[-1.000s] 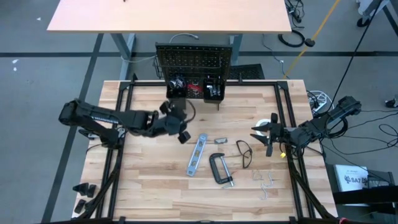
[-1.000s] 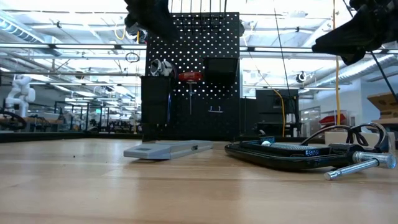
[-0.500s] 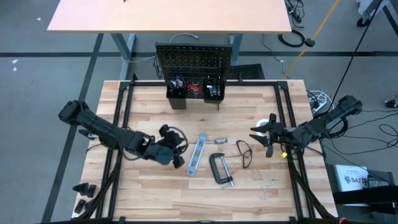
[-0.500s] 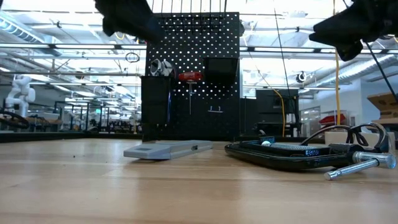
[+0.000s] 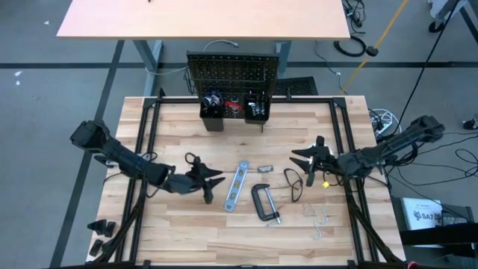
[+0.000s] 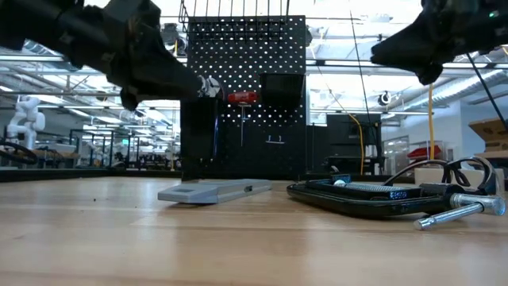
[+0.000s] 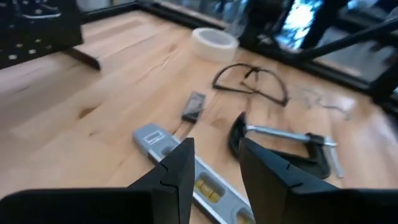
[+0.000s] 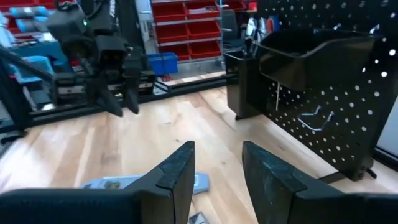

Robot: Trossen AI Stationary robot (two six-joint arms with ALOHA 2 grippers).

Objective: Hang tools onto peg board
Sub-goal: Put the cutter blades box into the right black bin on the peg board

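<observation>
— Where does the level (image 5: 236,185) lie?

— Flat on the table (image 5: 172,239), in front of the peg board (image 5: 232,73). Its long axis runs from the board's side toward the table's front edge, slightly slanted. The C-clamp (image 5: 264,202) lies just beside it, the glasses (image 5: 293,183) beyond that.

— And the grippers?

— The left gripper (image 5: 211,181) hangs near the level, fingers (image 7: 176,176) parted and holding nothing. The right gripper (image 5: 304,158) hovers near the glasses, also parted and empty.

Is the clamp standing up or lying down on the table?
Lying down. The C-clamp rests flat on the table, its screw sticking out sideways.
</observation>
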